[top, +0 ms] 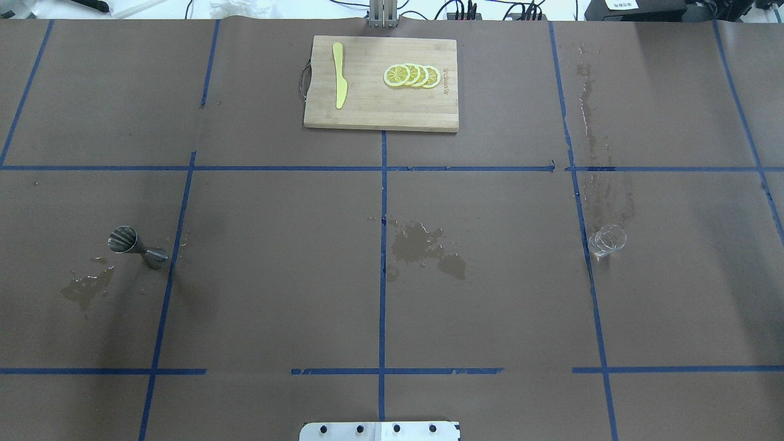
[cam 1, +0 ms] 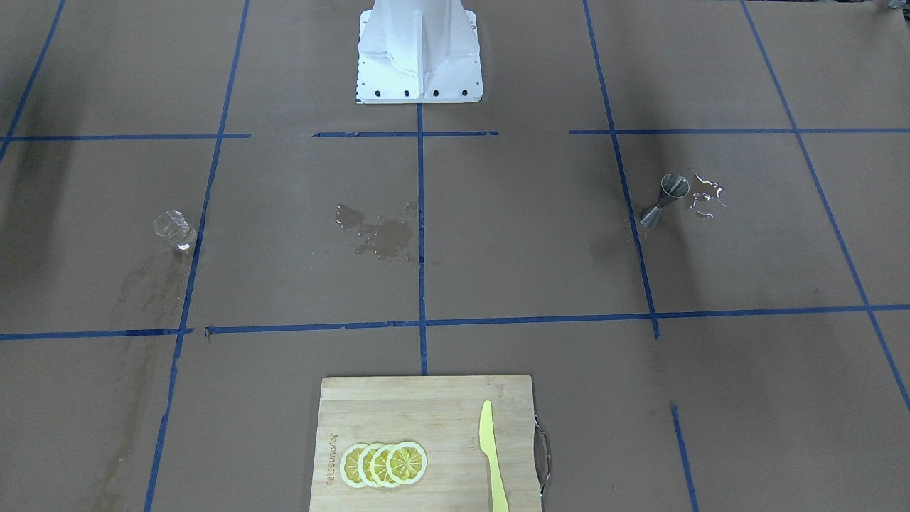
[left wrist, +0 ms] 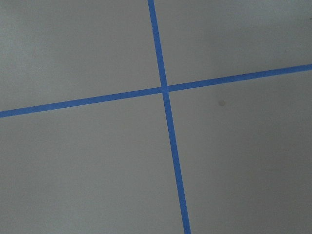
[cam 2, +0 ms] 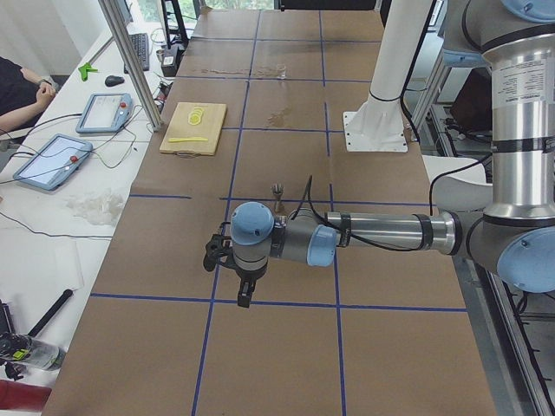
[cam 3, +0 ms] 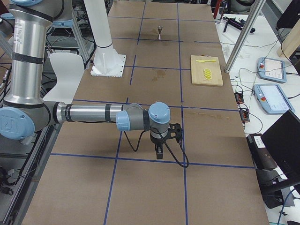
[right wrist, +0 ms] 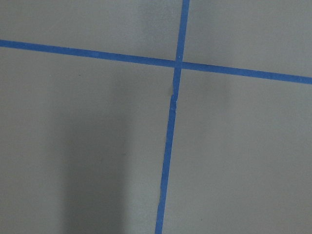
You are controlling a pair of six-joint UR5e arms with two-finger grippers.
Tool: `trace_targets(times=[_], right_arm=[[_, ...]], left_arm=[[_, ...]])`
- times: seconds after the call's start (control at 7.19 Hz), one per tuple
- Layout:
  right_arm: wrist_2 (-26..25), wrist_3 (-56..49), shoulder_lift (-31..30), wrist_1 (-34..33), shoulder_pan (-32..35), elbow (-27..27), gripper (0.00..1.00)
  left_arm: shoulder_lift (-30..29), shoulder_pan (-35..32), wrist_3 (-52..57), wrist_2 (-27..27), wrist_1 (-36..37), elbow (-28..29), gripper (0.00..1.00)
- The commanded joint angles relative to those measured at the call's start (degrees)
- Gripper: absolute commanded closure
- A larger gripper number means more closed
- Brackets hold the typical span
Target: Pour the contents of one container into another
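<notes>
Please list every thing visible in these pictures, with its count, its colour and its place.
glass cup: one, clear, robot's right side of the table.
jigger: one, steel grey, robot's left side, beside a wet patch.
cutting board: one, light wood, far middle edge.
lemon slices: four, yellow, overlapping on the board.
knife: one, yellow, on the board, apart from the slices.
wet patches: several, dark, table middle, near cup and jigger.
tape lines: many, blue, grid across the brown table.
tablets: two, grey-blue, beside the table.
robot base: one, white, near middle edge.
left arm: one, silver-blue, low over the table; jaws unclear.
right arm: one, silver-blue, low over the table; jaws unclear.
</notes>
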Motion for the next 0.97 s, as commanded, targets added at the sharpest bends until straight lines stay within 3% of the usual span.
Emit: trace_targets(times=[0.0, 0.83], right_arm=[[0.14, 0.00, 0.00, 0.00, -0.02, 0.12, 0.00], [0.14, 0.44, 0.53, 0.09, -0.02, 2.49, 0.00]], left_arm=[[0.00, 0.13, 0.00, 0.00, 0.00, 0.04, 0.00], [0.09, 0.40, 0.00, 0.44, -5.71, 0.48, 0.00]])
